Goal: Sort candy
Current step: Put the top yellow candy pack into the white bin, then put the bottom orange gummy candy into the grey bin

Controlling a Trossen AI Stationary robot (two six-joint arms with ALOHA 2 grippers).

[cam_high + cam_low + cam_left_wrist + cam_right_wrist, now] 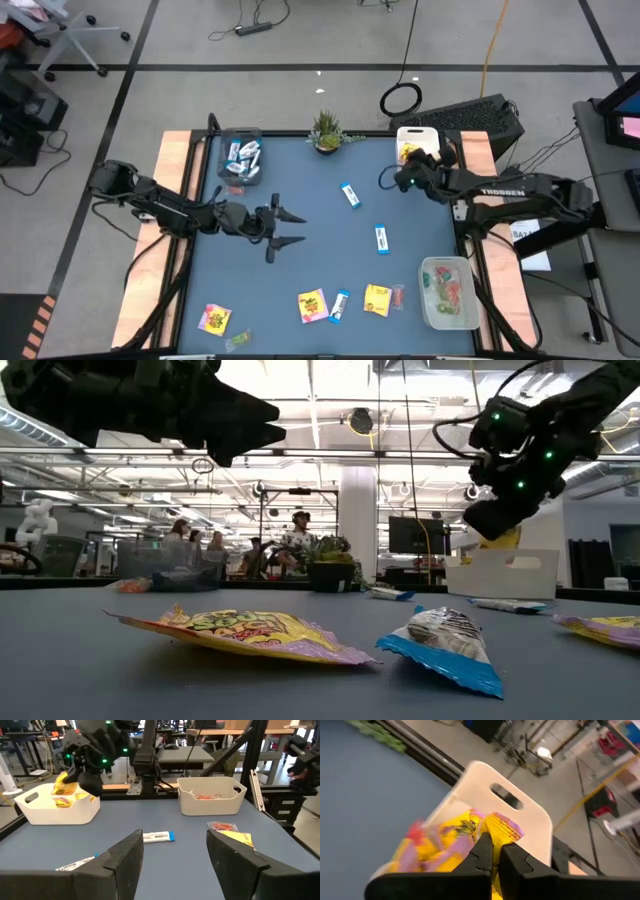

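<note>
Overhead, the right gripper [492, 851] hangs above the white bin [411, 135] at the far right corner, its fingers pinched on a yellow packet [492, 827]. The left gripper [287, 227] waits mid-table, fingers wide and empty. More candy lies along the near edge: yellow packets [312, 305], slim blue bars [381, 238]. All look light, crinkly and slippery; a pinch on a crimped end should hold best.

— What sits along the far edge of the bench [300, 200]?
— A potted plant [326, 131] in the middle, a bin of bars [239, 158] to its left, a tray [412, 138] to its right with the right hand [408, 178] over it.
— And nearer?
— Two bars [349, 195] lie mid-bench; packets [312, 305] line the near edge, left of a tub [449, 292] at the right corner.
</note>
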